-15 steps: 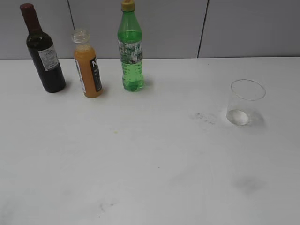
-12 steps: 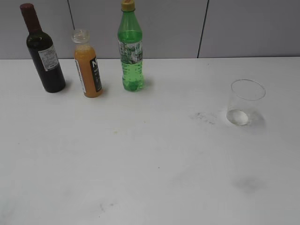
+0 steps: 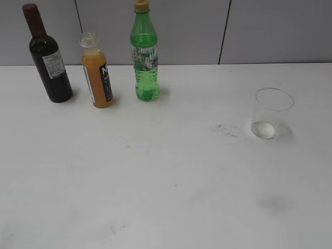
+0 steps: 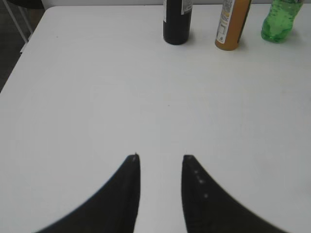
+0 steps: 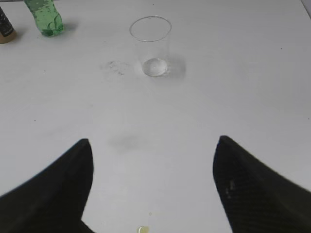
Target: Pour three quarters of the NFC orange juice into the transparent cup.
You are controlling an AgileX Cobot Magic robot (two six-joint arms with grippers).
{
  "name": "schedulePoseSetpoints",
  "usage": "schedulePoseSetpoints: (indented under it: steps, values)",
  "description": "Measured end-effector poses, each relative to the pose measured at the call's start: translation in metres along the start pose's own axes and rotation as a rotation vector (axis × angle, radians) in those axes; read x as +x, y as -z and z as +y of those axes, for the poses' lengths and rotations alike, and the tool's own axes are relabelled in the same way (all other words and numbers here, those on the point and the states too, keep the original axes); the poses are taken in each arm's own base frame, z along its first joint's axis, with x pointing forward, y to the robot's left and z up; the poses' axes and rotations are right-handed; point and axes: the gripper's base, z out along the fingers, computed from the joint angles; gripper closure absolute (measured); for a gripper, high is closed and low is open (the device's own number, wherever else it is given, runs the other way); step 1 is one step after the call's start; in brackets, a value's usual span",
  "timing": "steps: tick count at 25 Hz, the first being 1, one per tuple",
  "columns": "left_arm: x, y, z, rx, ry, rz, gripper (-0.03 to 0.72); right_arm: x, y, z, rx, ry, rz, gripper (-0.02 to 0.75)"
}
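Note:
The NFC orange juice [image 3: 97, 72] is a small clear bottle of orange liquid with a black-and-white label and no cap. It stands at the back left between two other bottles and shows in the left wrist view [image 4: 232, 24]. The transparent cup [image 3: 272, 113] stands empty at the right and shows in the right wrist view [image 5: 152, 46]. My left gripper [image 4: 160, 158] is open and empty, well short of the bottles. My right gripper [image 5: 153, 141] is wide open and empty, short of the cup. Neither gripper shows in the exterior view.
A dark wine bottle [image 3: 47, 57] stands left of the juice and a green bottle [image 3: 144, 54] with a yellow cap stands right of it. The white table [image 3: 166, 171] has grey smudges near the cup. A grey wall runs behind. The table's left edge shows in the left wrist view.

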Motion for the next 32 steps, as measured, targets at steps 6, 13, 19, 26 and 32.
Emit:
schedulePoseSetpoints:
  steps: [6,13,19,26,32]
  values:
    - [0.0,0.0,0.0,0.0,0.0,0.0,0.45,0.0,0.0,0.0,0.0,0.0,0.0,0.149]
    - [0.0,0.0,0.0,0.0,0.0,0.0,0.45,0.0,0.0,0.0,-0.001,0.0,0.0,0.149]
    - [0.0,0.0,0.0,0.0,0.0,0.0,0.45,0.0,0.0,0.0,-0.005,-0.003,0.0,0.149]
    - [0.0,0.0,0.0,0.0,0.0,0.0,0.45,-0.001,0.001,0.002,-0.02,-0.012,-0.01,0.149]
    - [0.0,0.0,0.0,0.0,0.0,0.0,0.45,-0.02,0.002,0.002,-0.024,-0.023,-0.199,0.149]
